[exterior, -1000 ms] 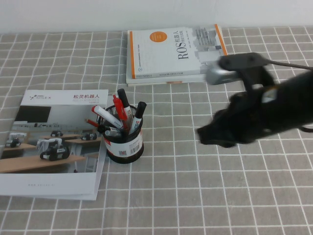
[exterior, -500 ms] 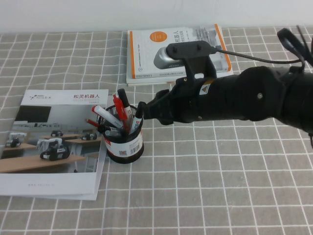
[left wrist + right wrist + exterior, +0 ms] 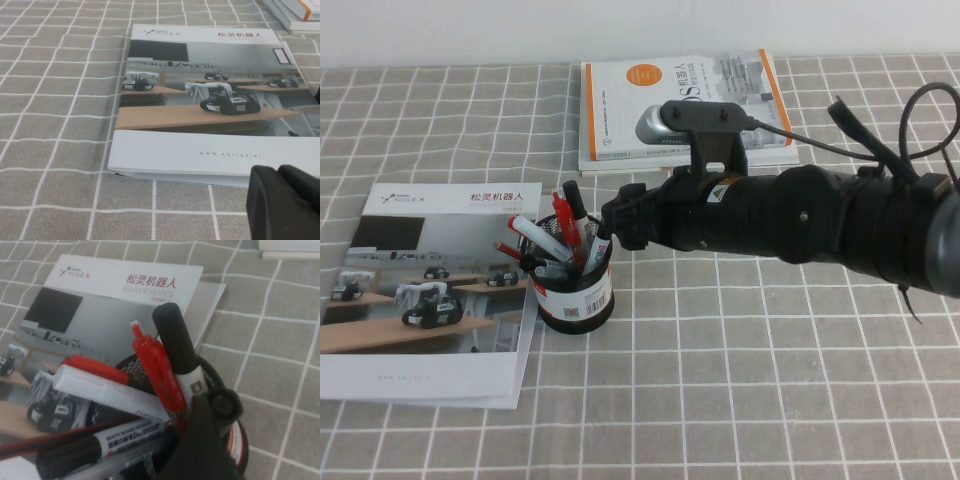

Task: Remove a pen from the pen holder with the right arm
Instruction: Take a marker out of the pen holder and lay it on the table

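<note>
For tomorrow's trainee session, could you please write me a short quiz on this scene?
1. True or false: all pens stand in the holder.
2. What lies left of the holder? A) brochure B) laptop C) plate
3. Fill in: the ___ claw is at the pens; the other sits by the brochure's edge.
Key: 1 true. 2 A. 3 right: the right claw is at the holder's rim, the left claw beside the brochure.
</note>
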`<action>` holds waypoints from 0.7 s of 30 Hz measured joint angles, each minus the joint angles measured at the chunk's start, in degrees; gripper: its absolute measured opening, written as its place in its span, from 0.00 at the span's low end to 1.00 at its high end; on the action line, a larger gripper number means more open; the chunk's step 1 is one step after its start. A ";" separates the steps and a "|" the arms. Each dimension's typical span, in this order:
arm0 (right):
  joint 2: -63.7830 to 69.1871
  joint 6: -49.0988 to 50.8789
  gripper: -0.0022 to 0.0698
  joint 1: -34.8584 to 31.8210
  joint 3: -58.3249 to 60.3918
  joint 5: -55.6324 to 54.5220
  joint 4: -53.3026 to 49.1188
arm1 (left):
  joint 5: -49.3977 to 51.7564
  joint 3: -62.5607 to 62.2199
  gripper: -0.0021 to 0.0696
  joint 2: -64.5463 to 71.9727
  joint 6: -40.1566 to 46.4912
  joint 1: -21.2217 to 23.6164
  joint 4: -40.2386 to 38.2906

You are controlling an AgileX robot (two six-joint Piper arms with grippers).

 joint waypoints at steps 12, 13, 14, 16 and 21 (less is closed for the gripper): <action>1.06 0.00 0.58 1.13 -0.49 -1.84 0.51 | 0.00 0.00 0.02 0.00 0.00 0.00 0.00; 1.06 0.00 0.58 1.13 -0.49 -1.84 0.51 | 0.00 0.00 0.02 0.00 0.00 0.00 0.00; 1.06 0.00 0.58 1.13 -0.49 -1.84 0.51 | 0.00 0.00 0.02 0.00 0.00 0.00 0.00; 1.06 0.00 0.57 1.13 -0.49 -1.86 0.51 | 0.00 0.00 0.02 0.00 0.00 0.00 0.00; 1.96 0.00 0.56 1.40 -0.59 -2.90 0.55 | 0.00 0.00 0.02 0.00 0.00 0.00 0.00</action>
